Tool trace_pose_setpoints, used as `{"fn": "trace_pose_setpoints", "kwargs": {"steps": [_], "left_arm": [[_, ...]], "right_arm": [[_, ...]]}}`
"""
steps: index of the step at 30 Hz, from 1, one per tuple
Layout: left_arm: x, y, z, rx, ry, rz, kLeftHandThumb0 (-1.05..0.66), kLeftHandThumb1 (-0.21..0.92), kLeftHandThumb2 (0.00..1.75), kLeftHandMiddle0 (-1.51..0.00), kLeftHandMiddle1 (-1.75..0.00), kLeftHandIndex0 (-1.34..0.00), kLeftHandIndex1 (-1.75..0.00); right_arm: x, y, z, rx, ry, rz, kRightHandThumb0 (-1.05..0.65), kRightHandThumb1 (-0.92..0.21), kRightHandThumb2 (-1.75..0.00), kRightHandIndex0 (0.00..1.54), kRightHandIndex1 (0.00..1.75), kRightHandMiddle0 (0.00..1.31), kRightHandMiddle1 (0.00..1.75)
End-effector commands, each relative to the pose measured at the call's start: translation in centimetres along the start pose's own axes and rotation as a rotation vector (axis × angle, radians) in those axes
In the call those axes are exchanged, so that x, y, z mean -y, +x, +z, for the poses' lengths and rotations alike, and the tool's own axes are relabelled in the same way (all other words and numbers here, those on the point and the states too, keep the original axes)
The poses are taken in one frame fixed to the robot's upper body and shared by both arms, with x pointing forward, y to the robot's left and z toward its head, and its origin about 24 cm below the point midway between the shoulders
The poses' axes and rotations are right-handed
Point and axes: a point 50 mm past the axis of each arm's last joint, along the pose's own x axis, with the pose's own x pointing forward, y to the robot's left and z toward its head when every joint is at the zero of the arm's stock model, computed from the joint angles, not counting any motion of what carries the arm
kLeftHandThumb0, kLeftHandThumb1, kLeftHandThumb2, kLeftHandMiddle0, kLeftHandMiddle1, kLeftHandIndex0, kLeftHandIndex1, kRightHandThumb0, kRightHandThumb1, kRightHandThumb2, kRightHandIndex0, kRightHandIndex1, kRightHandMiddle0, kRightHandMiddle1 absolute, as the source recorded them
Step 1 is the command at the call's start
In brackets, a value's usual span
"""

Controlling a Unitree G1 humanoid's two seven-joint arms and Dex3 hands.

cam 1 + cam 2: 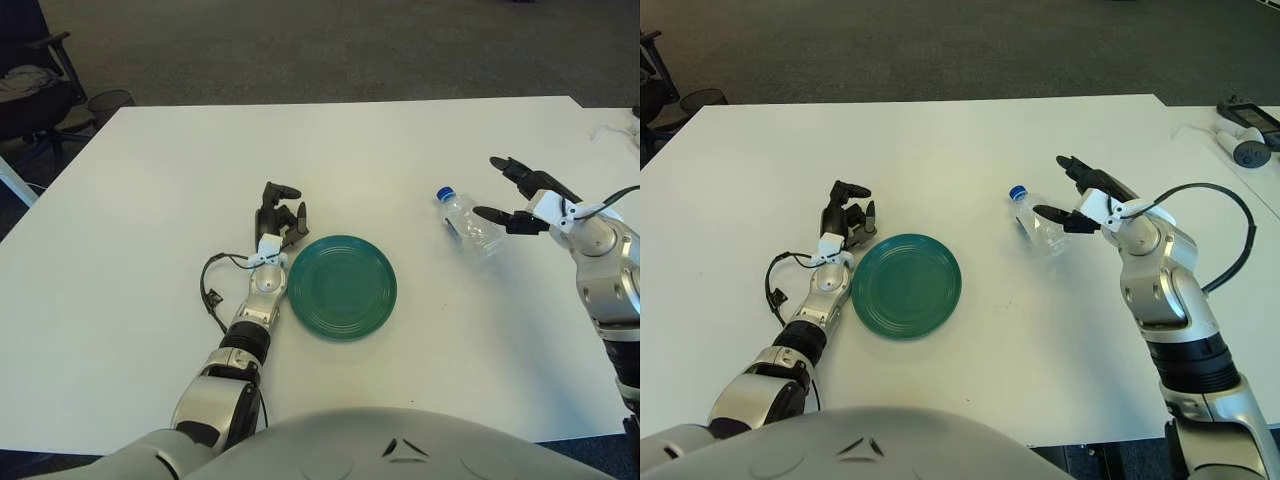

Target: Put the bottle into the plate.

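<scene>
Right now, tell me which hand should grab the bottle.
The right hand. Its open fingers are already beside the bottle, which lies on its side to the plate's right. The left hand shows beside the plate's left edge, with the plate between it and the bottle.

White table (330, 140), grey carpet (330, 50), dark chair (30, 85).
</scene>
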Motion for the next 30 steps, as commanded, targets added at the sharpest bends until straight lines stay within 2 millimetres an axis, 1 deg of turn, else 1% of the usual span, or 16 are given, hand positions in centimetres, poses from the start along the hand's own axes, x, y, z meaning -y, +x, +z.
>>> {"fn": "trace_pose_setpoints", "kwargs": {"steps": [1,9,19,25,30], "left_arm": [[-0.3,-1.8,-2.9,-0.149,0.020,-0.022,-0.40,0.62,0.93,-0.96,-1.75,-0.39,-1.75],[-0.3,-1.6,-2.8,-0.131,0.017,-0.017,-0.40,0.62,0.92,-0.96,-1.75,-0.38,-1.75],[-0.2,-1.5,-2.7,-0.127,0.030,-0.016,-0.40,0.61,0.94,-0.98,-1.75,-0.39,-1.75],[-0.2,-1.5,-2.8,-0.128,0.038,-0.017,-0.40,0.61,0.94,-0.99,-1.75,-0.39,-1.75],[-0.1,-1.5,-2.7,-0.124,0.037,-0.013,-0.40,0.61,0.94,-0.98,-1.75,-0.40,-1.75]], "right_arm": [[0.7,0.1,0.5,0.000,-0.042,-0.008,-0.96,-0.92,-0.59,0.05,0.00,0.00,0.00],[1.0,0.2,1.2,-0.016,-0.135,0.005,-0.98,-0.92,-0.65,0.05,0.00,0.04,0.03],[1.2,0.0,2.0,-0.013,-0.166,0.021,-0.96,-0.92,-0.67,0.03,0.00,0.00,0.01],[0.5,0.7,2.8,-0.018,-0.194,0.049,-0.95,-0.92,-0.69,0.04,0.00,0.00,0.00],[0.2,1.2,2.9,-0.035,-0.208,0.077,-0.94,-0.92,-0.70,0.04,0.00,0.00,0.00]]}}
